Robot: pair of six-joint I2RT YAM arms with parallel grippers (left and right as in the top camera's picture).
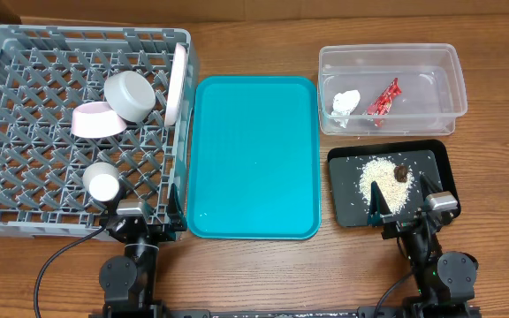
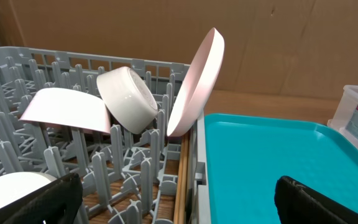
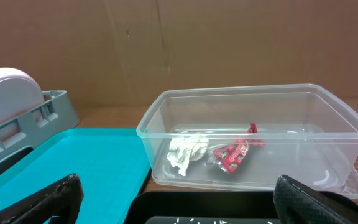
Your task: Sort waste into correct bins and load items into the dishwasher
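Left claw and right claw: jaws fully apart on both, nothing between them. Both arms are folded back at the 6 o'clock edge of the bench, wrists level, fingers pointing toward 12. The left claw sits over the near right corner of the rack. The right claw hangs over the near rim of the black tray.

Rack, at 9 o'clock of the teal tray:
- cup tilted on the pegs, just ahead of the left claw
- chopsticks lying along the right wall
- pink bowl and white bowl farther in, touching, both tipped
- plate on edge at the right wall, leaning

Black tray, at 4 o'clock of the teal tray: rice and a brown scrap. Tub, at 2 o'clock: tissue and wrapper side by side. Nothing lies on the teal tray.

Assessment: sorting and loading look complete.

Risks:
- A long downward move of the right claw would bring its fingers into the rice and push grains over the rim.
- A knock to the rack from the left claw could topple the leaning plate toward the teal tray or roll the cup.
- The chopsticks lie loose by the lattice and may slip through if the rack is jolted.
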